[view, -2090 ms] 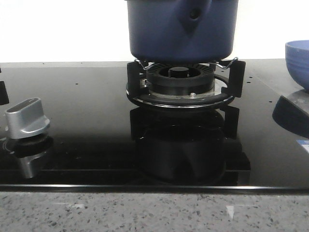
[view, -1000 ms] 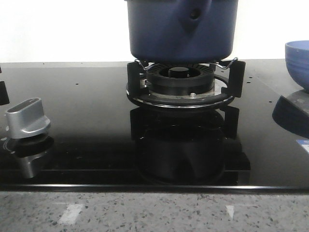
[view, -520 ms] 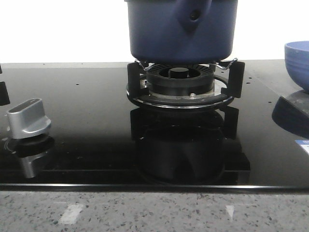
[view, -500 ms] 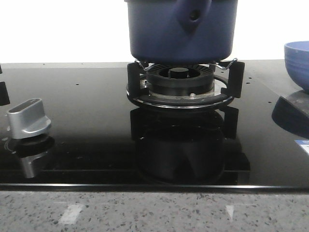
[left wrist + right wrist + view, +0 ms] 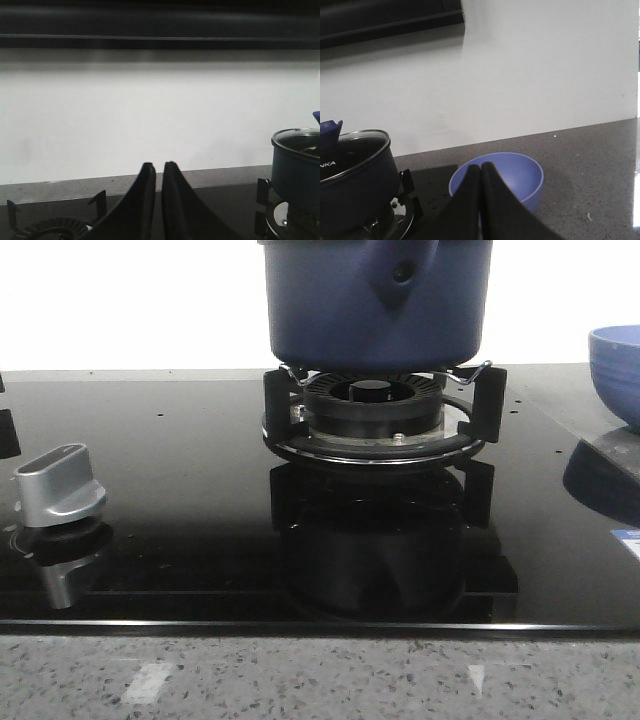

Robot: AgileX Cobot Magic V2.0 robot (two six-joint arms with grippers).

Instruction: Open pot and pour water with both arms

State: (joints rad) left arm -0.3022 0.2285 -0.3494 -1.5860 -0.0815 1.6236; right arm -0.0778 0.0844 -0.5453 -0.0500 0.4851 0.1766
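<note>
On black glass hob (image 5: 180,460), pot (image 5: 375,300) sits; both pincers (image 5: 156,172) (image 5: 481,172) pressed closed, empty.

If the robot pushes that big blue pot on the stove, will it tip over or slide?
The pot looks wide with straight sides, so it probably won't tip easily. It rests on thin burner supports, so a push might make it slide. It has a glass lid that could rattle or slip off.

The right gripper (image 5: 481,172) shows at six o'clock, jaws pressed together with nothing between them. Just behind their tips sits a light blue bowl (image 5: 520,175) on the grey surface (image 5: 590,160). At nine o'clock stands the pot (image 5: 355,190) — dark, glass lid (image 5: 352,150) on — over a black burner grate (image 5: 405,195).
</note>
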